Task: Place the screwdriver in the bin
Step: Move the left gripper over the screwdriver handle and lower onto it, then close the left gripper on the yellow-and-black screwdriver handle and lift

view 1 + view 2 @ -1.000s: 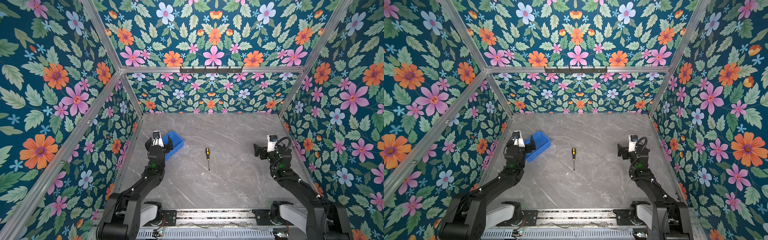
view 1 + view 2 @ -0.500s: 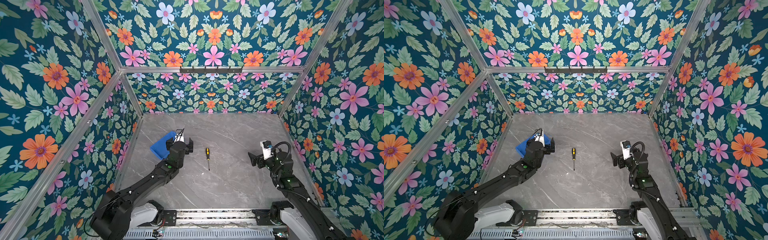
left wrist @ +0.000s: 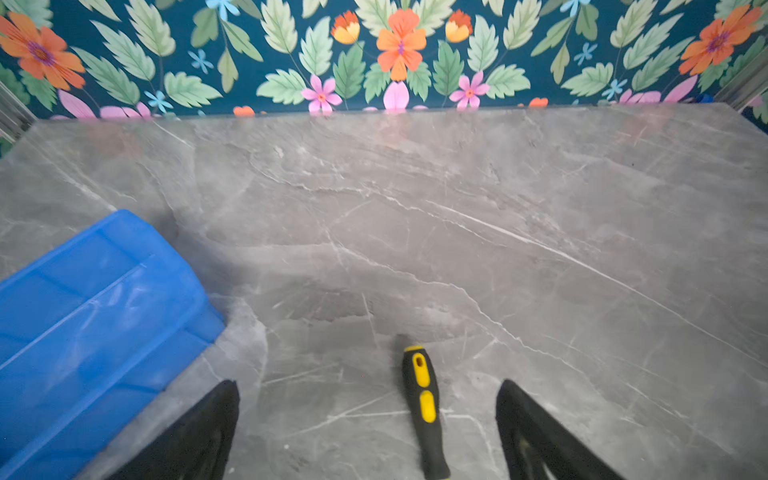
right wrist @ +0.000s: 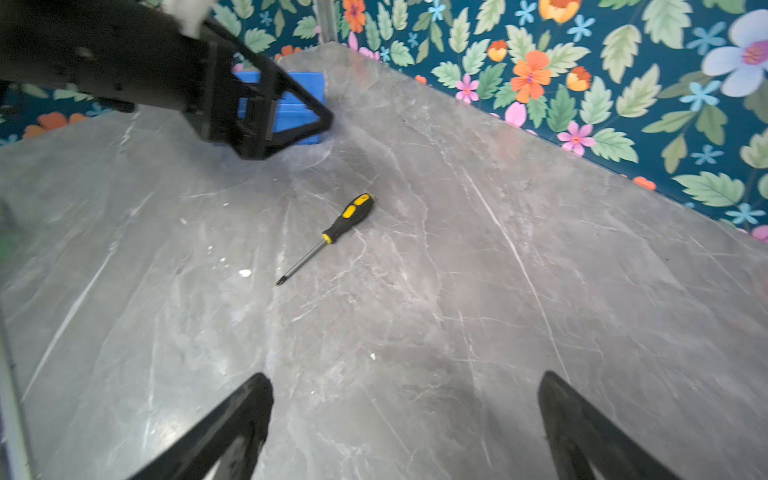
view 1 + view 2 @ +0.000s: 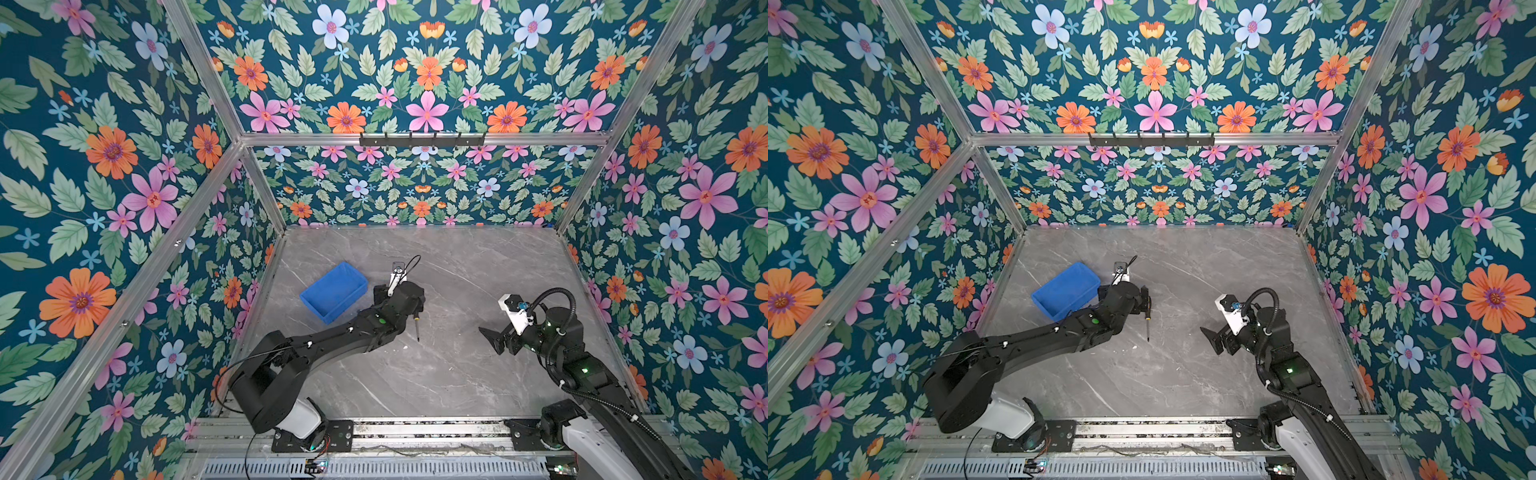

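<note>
Screwdriver (image 4: pixel 347 218) lies flat on the grey table (image 5: pixel 457 374), near the middle and outside the bin (image 5: pixel 332 293). Yellow-and-black handle points toward the back wall, thin shaft toward the robot's base. Bin sits left of it in both top views, set at an angle to the table edges, near the screwdriver but not touching. Left arm reaches in over the handle; in both top views its wrist hides the handle and only the shaft (image 5: pixel 1147 328) shows, sticking out toward the front. Left gripper (image 3: pixel 368 386): jaws spread wide, gripping nothing. In the left wrist view the handle (image 3: pixel 424 407) lies between the two dark fingers (image 3: pixel 216 419), clear table on either side of it, no contact seen. A corner of the bin (image 3: pixel 95 311) shows beside one finger in that view. The right wrist view shows the left gripper raised off the table, in front of the bin (image 4: pixel 307 83) and apart from the screwdriver. Right gripper (image 4: pixel 405 377): jaws also spread wide, empty, only bare table between the fingers. It hangs over the right half of the table (image 5: pixel 496 338), well apart from the screwdriver and turned toward it. Small white specks lie on the table near the shaft tip.
</note>
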Available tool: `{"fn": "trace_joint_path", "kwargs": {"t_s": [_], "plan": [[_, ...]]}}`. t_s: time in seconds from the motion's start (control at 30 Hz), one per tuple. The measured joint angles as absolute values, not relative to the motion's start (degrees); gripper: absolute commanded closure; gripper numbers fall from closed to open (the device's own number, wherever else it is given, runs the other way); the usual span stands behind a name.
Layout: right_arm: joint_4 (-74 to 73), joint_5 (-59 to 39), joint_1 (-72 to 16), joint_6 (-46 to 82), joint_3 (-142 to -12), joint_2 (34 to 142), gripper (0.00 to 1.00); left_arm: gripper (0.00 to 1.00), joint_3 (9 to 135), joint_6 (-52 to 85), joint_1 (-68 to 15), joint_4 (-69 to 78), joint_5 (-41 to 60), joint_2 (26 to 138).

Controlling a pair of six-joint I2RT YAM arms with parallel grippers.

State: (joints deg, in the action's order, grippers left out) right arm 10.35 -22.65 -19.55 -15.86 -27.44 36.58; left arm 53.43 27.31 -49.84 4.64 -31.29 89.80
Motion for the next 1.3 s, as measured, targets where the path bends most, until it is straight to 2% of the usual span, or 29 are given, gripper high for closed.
{"fn": "trace_joint_path", "kwargs": {"t_s": [0.23, 0.53, 0.83, 1.23, 1.3], "plan": [[15.0, -22.4, -27.1, -18.0, -29.1, 36.7, 0.01, 0.0, 66.4, 36.7, -50.5, -5.1, -29.0, 101.9], [16.4, -25.1, -28.0, -18.6, -29.3, 37.5, 0.01, 0.04, 76.8, 45.2, -50.4, -17.5, -25.9, 110.9], [16.4, -25.5, -28.6, -18.5, -30.1, 37.6, 0.01, 0.25, 79.6, 47.9, -48.4, -25.3, -22.3, 116.2], [16.4, -26.1, -28.6, -18.4, -30.4, 37.6, 0.01, 0.52, 79.7, 48.0, -48.3, -26.6, -20.9, 118.4], [16.4, -26.4, -28.6, -18.4, -30.5, 37.9, 0.01, 0.6, 79.7, 48.0, -48.3, -26.2, -20.9, 118.6]]}}
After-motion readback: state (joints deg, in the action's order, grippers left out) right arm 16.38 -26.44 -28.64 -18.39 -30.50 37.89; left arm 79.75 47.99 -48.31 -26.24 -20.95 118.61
